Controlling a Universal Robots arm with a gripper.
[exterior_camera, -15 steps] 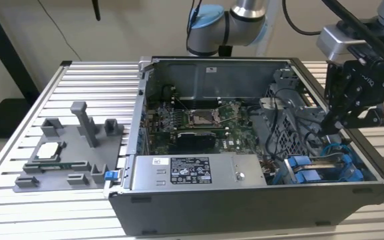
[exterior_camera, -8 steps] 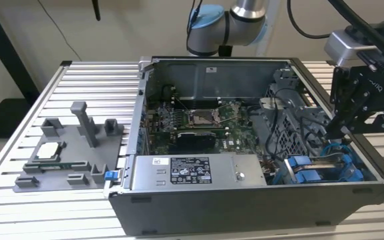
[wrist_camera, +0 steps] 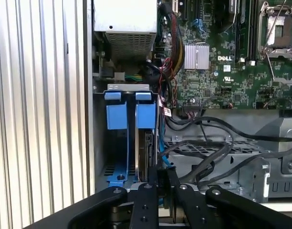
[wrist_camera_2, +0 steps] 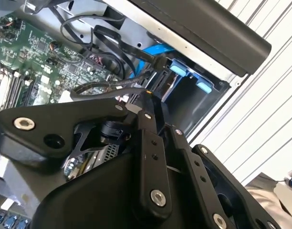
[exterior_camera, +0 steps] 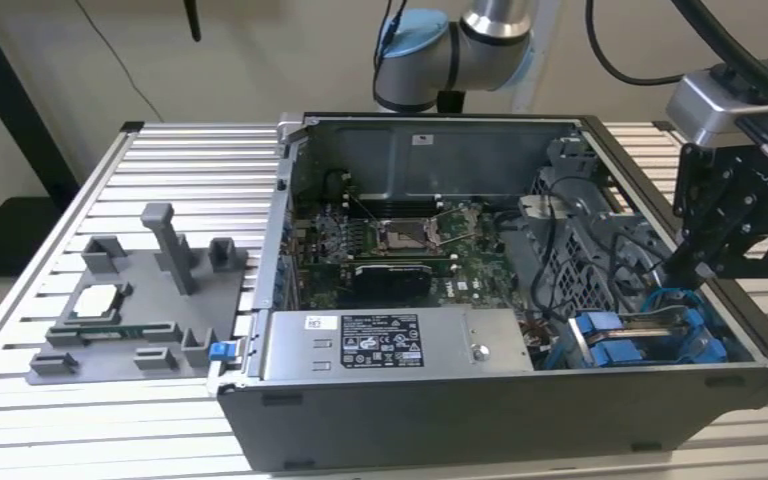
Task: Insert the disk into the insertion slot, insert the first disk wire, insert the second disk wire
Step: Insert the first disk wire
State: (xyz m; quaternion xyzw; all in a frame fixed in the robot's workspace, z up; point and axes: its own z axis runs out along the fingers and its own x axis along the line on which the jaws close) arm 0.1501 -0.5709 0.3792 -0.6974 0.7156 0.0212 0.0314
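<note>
**Remote station:** The gripper (wrist_camera: 159, 172) hangs inside the open computer case (exterior_camera: 491, 430). Its 2 black fingers (wrist_camera: 145, 200) are drawn narrow, almost together, at the near edge of the disk (wrist_camera: 147, 150). I cannot tell whether anything is pinched between them.

The first wrist view looks straight down the insertion slot (wrist_camera: 128, 87). The disk stands on edge in 1 of the slot's 2 blue-tabbed lanes, the one nearer the motherboard (wrist_camera: 217, 71). The lane beside it is open down to its blue floor. Black wires (wrist_camera: 203, 162) loop across the perforated metal just beside the slot and run toward the fingertips.

The second wrist view takes the same spot from the side. There the wires converge near a black connector (wrist_camera_2: 158, 64) just past the gripper's tip, with a blue cable (wrist_camera_2: 153, 47) behind it.

The exterior view supplies the wider scene. The arm comes down at the case's corner on the exterior view's right, and the power supply (exterior_camera: 391, 340) lies along the near wall. A grey parts fixture (exterior_camera: 144, 300) sits on the slatted table (exterior_camera: 37, 420) on the exterior view's left.
</note>
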